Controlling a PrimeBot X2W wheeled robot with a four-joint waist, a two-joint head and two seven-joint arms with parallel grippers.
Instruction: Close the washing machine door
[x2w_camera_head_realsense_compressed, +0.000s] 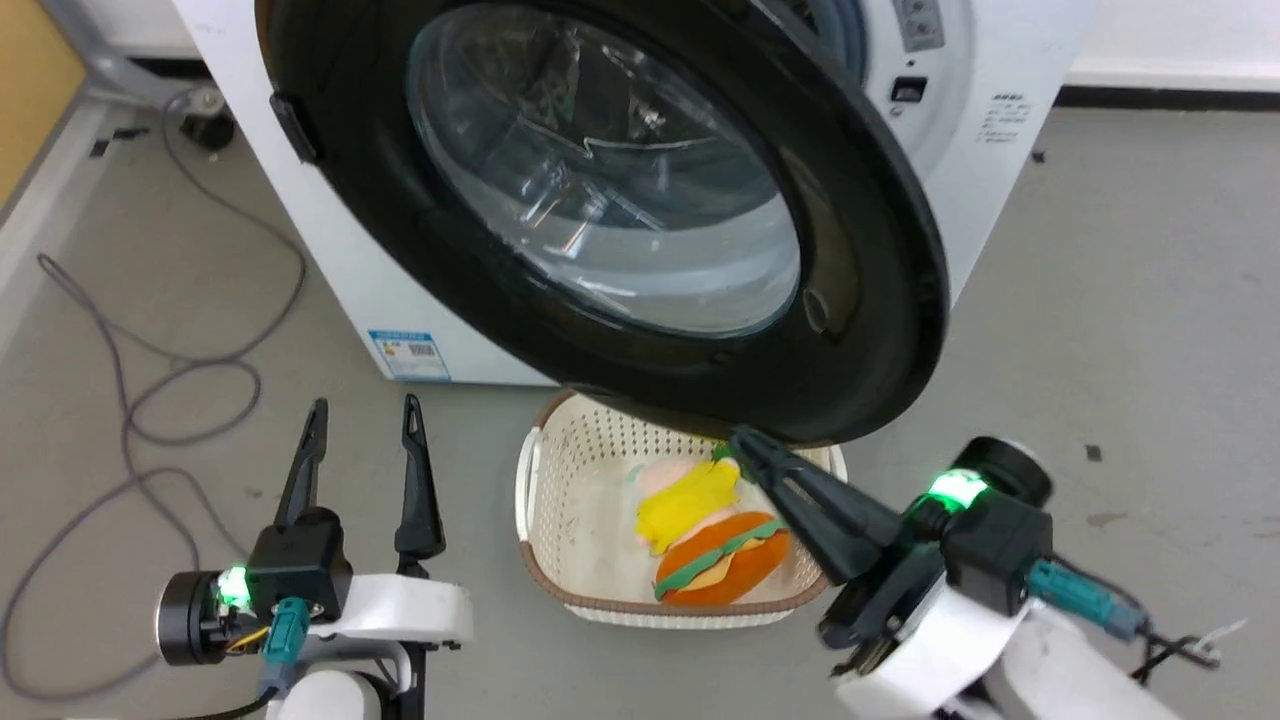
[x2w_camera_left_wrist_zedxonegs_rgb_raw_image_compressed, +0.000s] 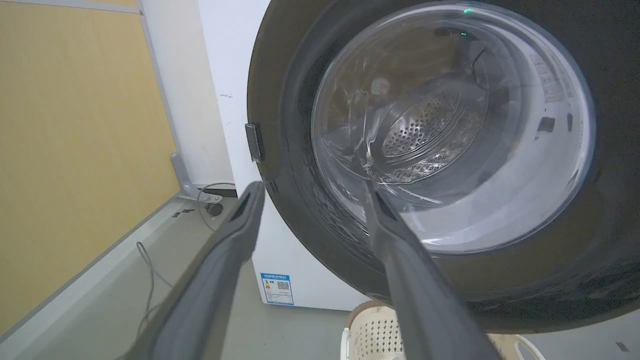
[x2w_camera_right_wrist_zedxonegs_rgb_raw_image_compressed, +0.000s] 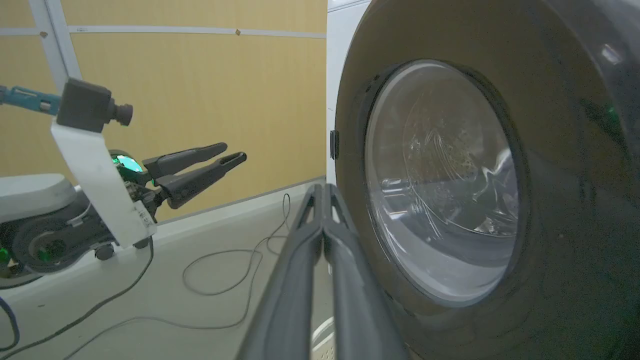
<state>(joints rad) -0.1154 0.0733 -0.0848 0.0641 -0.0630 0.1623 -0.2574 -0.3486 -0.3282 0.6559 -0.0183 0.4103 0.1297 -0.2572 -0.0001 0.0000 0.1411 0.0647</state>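
The right gripper (x2w_camera_head_realsense_compressed: 745, 445) has its two dark fingers pressed together, nothing between them. They point up and to the left, and their tips sit at the bottom rim of the washing machine door (x2w_camera_head_realsense_compressed: 860, 300); I cannot tell whether they touch it. In the right wrist view the same shut fingers (x2w_camera_right_wrist_zedxonegs_rgb_raw_image_compressed: 300, 265) run alongside the door's black ring (x2w_camera_right_wrist_zedxonegs_rgb_raw_image_compressed: 575, 200).

The left gripper (x2w_camera_head_realsense_compressed: 365, 405) stands at the near left, well apart from the door, its fingers spread wide and empty, pointing away toward the washer (x2w_camera_head_realsense_compressed: 350, 270).

The door is round, so no long side stands out. It hangs partly open: its left edge stays close to the washer front, while its right edge stands out toward the near side. Its glossy face and glass window look toward the near side, turned slightly left.

Just below the door, on the floor, sits a pale basket (x2w_camera_head_realsense_compressed: 530, 480) with a soft toy burger (x2w_camera_head_realsense_compressed: 720, 560) inside. A grey cable (x2w_camera_head_realsense_compressed: 130, 400) loops across the floor at far left.
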